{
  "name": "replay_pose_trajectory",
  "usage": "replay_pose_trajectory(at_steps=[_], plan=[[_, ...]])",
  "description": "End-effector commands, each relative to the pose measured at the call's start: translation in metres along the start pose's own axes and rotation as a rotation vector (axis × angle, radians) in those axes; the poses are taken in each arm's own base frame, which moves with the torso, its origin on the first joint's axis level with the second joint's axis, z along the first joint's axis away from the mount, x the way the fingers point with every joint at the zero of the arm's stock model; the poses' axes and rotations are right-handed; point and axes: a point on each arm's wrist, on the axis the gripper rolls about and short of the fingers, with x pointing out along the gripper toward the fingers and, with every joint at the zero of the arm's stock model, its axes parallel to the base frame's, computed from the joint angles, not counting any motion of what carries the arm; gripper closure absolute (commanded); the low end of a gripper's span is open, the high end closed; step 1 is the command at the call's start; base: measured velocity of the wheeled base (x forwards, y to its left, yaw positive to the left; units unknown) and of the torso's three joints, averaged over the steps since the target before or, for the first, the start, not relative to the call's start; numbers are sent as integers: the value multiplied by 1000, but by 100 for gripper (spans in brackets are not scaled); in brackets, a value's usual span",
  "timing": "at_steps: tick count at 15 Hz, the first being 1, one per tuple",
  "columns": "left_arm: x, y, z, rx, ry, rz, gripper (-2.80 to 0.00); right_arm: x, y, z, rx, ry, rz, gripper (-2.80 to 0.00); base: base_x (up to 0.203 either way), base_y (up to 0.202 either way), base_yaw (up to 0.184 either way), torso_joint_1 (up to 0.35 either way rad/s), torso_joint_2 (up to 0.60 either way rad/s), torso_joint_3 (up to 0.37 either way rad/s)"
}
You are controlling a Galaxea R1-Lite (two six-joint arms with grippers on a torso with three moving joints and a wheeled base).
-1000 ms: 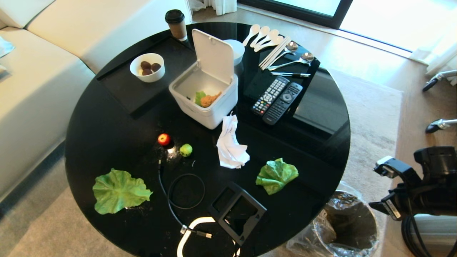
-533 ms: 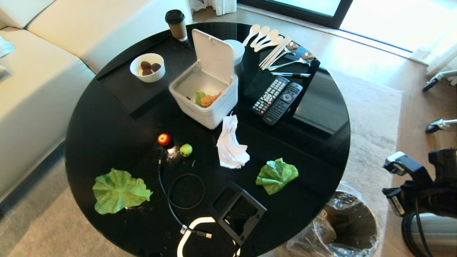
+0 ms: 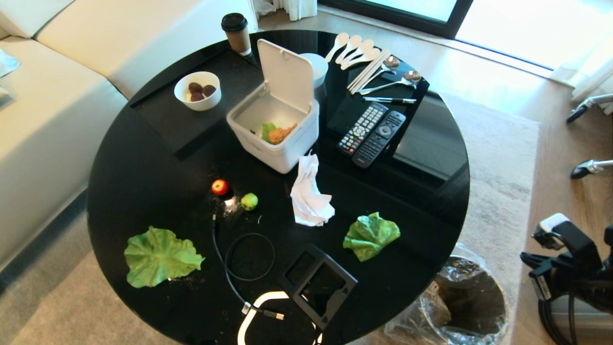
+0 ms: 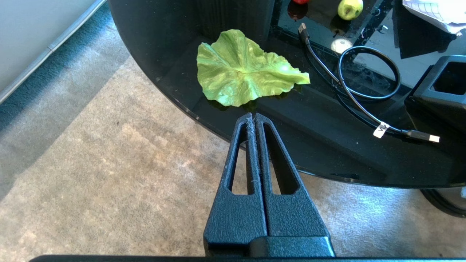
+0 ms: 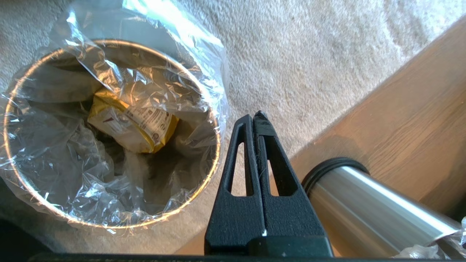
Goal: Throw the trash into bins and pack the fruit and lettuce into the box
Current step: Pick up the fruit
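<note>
The crumpled white tissue (image 3: 310, 196) lies mid-table in front of the white box (image 3: 275, 139), whose lid stands open. A red apple (image 3: 220, 187) and a green apple (image 3: 249, 201) sit left of the tissue. One lettuce leaf (image 3: 160, 256) lies front left, another (image 3: 371, 235) front right. The gold wrapper (image 5: 133, 125) rests inside the lined bin (image 5: 216, 156) on the floor, front right of the table. My right gripper (image 5: 253, 115) is shut and empty, beside that bin, with a second steel bin (image 5: 371, 207) close by. My left gripper (image 4: 253, 115) is shut and parked below the table edge near the left leaf (image 4: 240, 69).
A black square tray (image 3: 318, 282) and a coiled cable (image 3: 244, 258) lie at the table's front. Two remotes (image 3: 371, 134), spoons (image 3: 364, 52), a coffee cup (image 3: 235, 31) and a white bowl (image 3: 197, 91) fill the back. A sofa (image 3: 57, 96) stands to the left.
In the head view my right arm has drawn back to the right and downward, away from the bin. Nothing on the table has moved.
</note>
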Motion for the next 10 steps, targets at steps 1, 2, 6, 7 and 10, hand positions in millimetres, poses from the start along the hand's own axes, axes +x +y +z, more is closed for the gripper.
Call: replay_pose_trajectory(at_steps=[1, 2, 6, 7, 10], plan=[[0, 0, 0, 0, -1, 0, 0, -8, -2, 0, -1, -35, -28, 0, 0, 0, 0, 0, 0, 0], [0, 0, 0, 0, -1, 0, 0, -10, -4, 2, 12, -50, -41, 0, 0, 0, 0, 0, 0, 0], [0, 0, 0, 0, -1, 1, 0, -28, -5, 9, 54, -108, -77, 0, 0, 0, 0, 0, 0, 0], [0, 0, 0, 0, -1, 2, 0, -34, -4, 9, 56, -117, -82, 0, 0, 0, 0, 0, 0, 0], [0, 0, 0, 0, -1, 1, 0, -51, 1, 8, 64, -145, -97, 0, 0, 0, 0, 0, 0, 0]])
